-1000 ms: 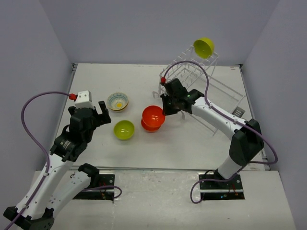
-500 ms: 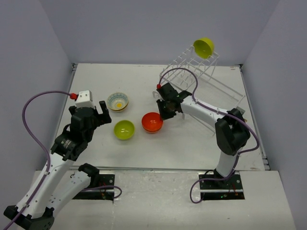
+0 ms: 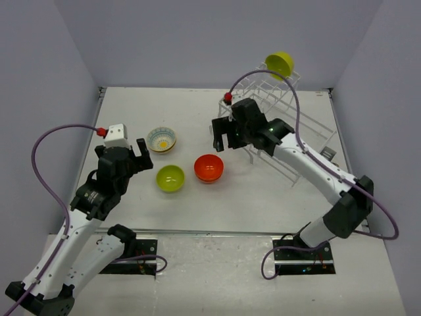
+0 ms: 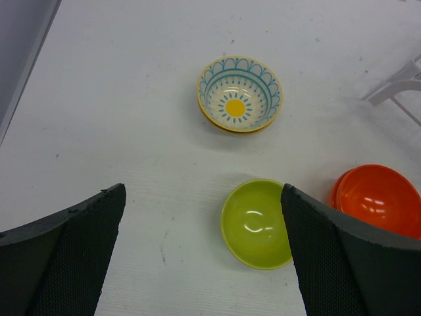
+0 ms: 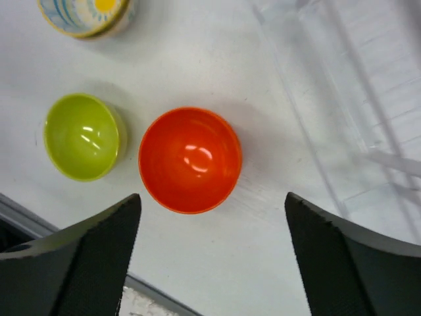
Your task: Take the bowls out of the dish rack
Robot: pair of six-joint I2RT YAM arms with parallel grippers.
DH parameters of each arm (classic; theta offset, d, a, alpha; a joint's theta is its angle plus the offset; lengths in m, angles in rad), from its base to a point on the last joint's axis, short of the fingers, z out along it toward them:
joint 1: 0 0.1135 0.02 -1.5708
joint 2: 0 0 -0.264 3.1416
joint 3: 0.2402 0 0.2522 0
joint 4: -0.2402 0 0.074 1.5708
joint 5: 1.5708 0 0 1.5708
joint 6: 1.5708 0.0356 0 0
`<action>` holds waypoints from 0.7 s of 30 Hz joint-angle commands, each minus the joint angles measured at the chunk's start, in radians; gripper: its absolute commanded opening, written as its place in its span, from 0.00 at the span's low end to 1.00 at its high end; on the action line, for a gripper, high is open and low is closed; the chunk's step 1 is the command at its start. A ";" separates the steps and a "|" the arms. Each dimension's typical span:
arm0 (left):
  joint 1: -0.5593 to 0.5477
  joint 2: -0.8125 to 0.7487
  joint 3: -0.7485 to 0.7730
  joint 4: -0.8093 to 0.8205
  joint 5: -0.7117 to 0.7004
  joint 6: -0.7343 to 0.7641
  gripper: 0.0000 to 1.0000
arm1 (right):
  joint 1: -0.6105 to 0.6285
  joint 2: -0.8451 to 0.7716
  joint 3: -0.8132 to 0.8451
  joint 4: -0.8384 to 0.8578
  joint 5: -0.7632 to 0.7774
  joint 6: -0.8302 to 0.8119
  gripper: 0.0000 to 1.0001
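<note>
An orange-red bowl point(image 3: 208, 168) point(image 5: 189, 159) stands upright on the table, apparently nested in a second orange one. Left of it are a lime-green bowl point(image 3: 170, 178) point(image 4: 258, 224) and a cream bowl point(image 3: 161, 139) point(image 4: 239, 93) with blue pattern and yellow centre. A yellow bowl point(image 3: 279, 64) sits tilted at the top of the white wire dish rack point(image 3: 289, 108). My right gripper point(image 3: 222, 137) point(image 5: 214, 257) hangs open above the orange bowl, clear of it and holding nothing. My left gripper point(image 3: 135, 155) point(image 4: 204, 263) stands wide open and empty, just left of the lime-green bowl.
The rack's sloping rails point(image 5: 368, 99) run along the right of the right wrist view, and one rack leg point(image 4: 401, 82) shows in the left wrist view. Grey walls close the table at the left, back and right. The table's near edge point(image 5: 39, 220) lies close to the bowls.
My right gripper set the orange bowl down on the table, opened, let it go, then lifted away toward the rack. The left arm has not moved.
</note>
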 commanded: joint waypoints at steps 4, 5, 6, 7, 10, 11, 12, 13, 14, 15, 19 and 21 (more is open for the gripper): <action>0.006 -0.021 0.002 0.012 -0.031 -0.004 1.00 | -0.049 -0.175 0.209 0.030 0.362 -0.236 0.99; 0.006 -0.025 0.002 0.010 -0.039 -0.007 1.00 | -0.102 -0.153 0.231 0.045 0.382 -0.250 0.99; 0.006 -0.027 0.002 0.010 -0.039 -0.007 1.00 | -0.131 -0.141 0.249 0.060 0.393 -0.264 0.99; 0.006 -0.027 0.002 0.008 -0.039 -0.007 1.00 | -0.182 -0.111 0.278 0.076 0.422 -0.291 0.99; 0.006 -0.022 0.002 0.008 -0.040 -0.007 1.00 | -0.240 -0.049 0.338 0.169 0.523 -0.434 0.99; 0.006 -0.016 0.002 0.010 -0.036 -0.007 1.00 | -0.250 -0.006 0.343 0.282 0.592 -0.495 0.99; 0.006 -0.013 0.002 0.010 -0.036 -0.007 1.00 | -0.257 0.017 0.352 0.342 0.620 -0.622 0.99; 0.006 -0.008 0.004 0.008 -0.034 -0.007 1.00 | -0.274 0.041 0.360 0.410 0.642 -0.679 0.99; 0.006 -0.002 0.004 0.010 -0.033 -0.007 1.00 | -0.283 0.071 0.374 0.468 0.672 -0.737 0.99; 0.006 -0.001 0.004 0.010 -0.033 -0.007 1.00 | -0.291 0.141 0.438 0.528 0.682 -0.812 0.99; 0.006 0.001 0.002 0.010 -0.031 -0.007 1.00 | -0.328 0.321 0.619 0.532 0.708 -0.959 0.99; 0.006 0.001 0.001 0.015 -0.024 -0.006 1.00 | -0.342 0.403 0.682 0.533 0.743 -1.018 0.99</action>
